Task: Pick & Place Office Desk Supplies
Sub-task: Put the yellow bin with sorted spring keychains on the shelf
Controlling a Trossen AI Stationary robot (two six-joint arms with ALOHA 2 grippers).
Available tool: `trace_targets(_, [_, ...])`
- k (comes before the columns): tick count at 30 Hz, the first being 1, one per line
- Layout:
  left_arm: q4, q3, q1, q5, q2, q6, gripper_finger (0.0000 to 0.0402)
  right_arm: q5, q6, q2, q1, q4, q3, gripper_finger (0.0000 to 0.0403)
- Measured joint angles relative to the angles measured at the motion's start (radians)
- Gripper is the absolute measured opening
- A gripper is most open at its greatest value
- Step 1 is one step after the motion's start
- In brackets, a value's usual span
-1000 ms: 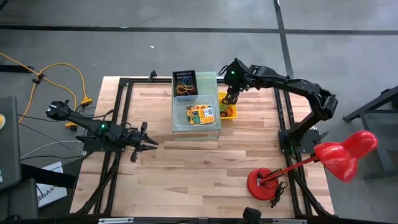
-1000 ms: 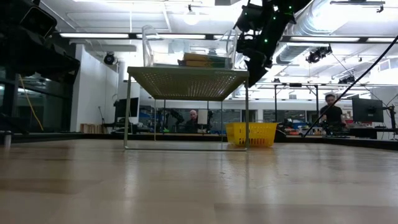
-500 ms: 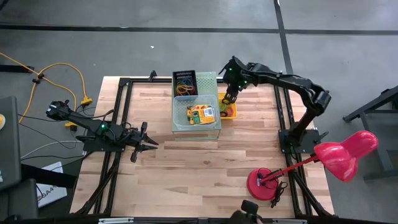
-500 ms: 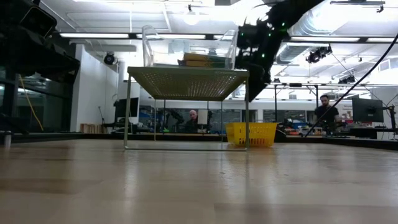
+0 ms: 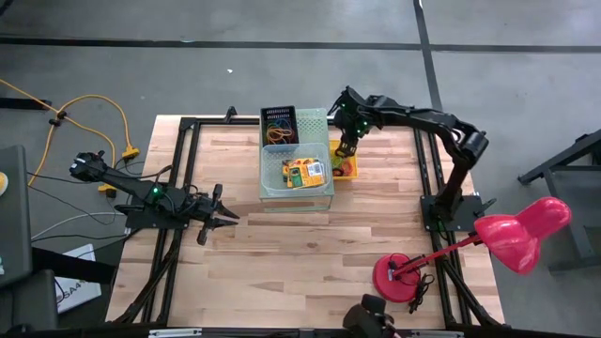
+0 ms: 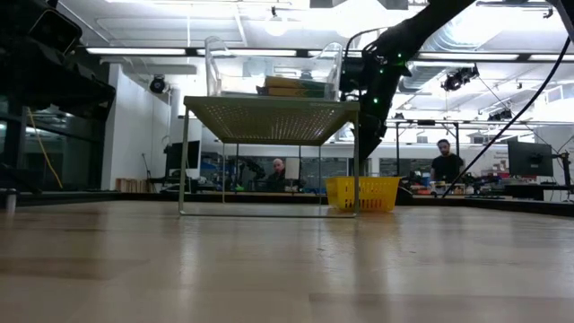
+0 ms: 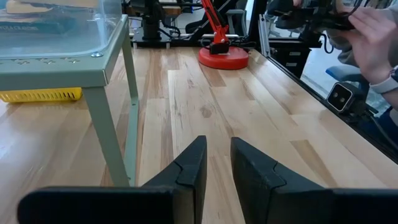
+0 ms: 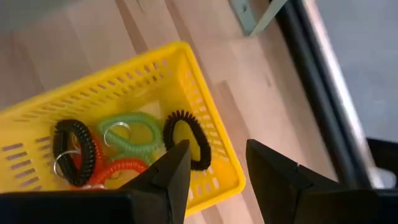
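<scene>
A yellow basket point(image 8: 124, 124) stands on the table just right of the pale-green perforated stand point(image 5: 296, 192). In it lie coiled band loops: two black ones point(image 8: 186, 140), a green one point(image 8: 127, 138) and an orange one point(image 8: 109, 171). My right gripper point(image 8: 217, 148) hangs open above the basket's right end point(image 5: 344, 150), pointing steeply down, with nothing between its fingers. Two yellow-and-green crayon boxes point(image 5: 302, 172) lie in a clear tub on top of the stand. My left gripper point(image 7: 217, 142) waits open and level at the table's left point(image 5: 228, 218), touching nothing.
A black basket point(image 5: 279, 125) with more bands sits on the stand's far end. A red lamp base point(image 5: 399, 275) with its pink head point(image 5: 516, 230) stands at the near right. A person's hand point(image 7: 373, 37) shows beyond the table. Bare wood point(image 5: 282, 244) lies near the middle.
My right gripper has sunk toward the yellow basket beside the stand and tipped further downward. Its fingers have stayed apart. A person in the room behind has walked toward the left.
</scene>
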Motion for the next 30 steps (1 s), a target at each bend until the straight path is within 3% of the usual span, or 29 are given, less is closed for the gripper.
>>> trace_targets(15, [0.000, 0.000, 0.000, 0.000, 0.000, 0.000, 0.0068, -0.024, -0.031, -0.006, 0.030, -0.159, 0.000, 0.0144])
trace_targets(21, [0.000, 0.000, 0.000, 0.000, 0.000, 0.000, 0.0068, -0.015, -0.036, -0.058, 0.089, -0.189, 0.000, 0.0144])
trace_targets(30, [0.000, 0.000, 0.000, 0.000, 0.000, 0.000, 0.0068, 0.084, 0.018, -0.096, 0.251, -0.231, 0.000, 0.0144])
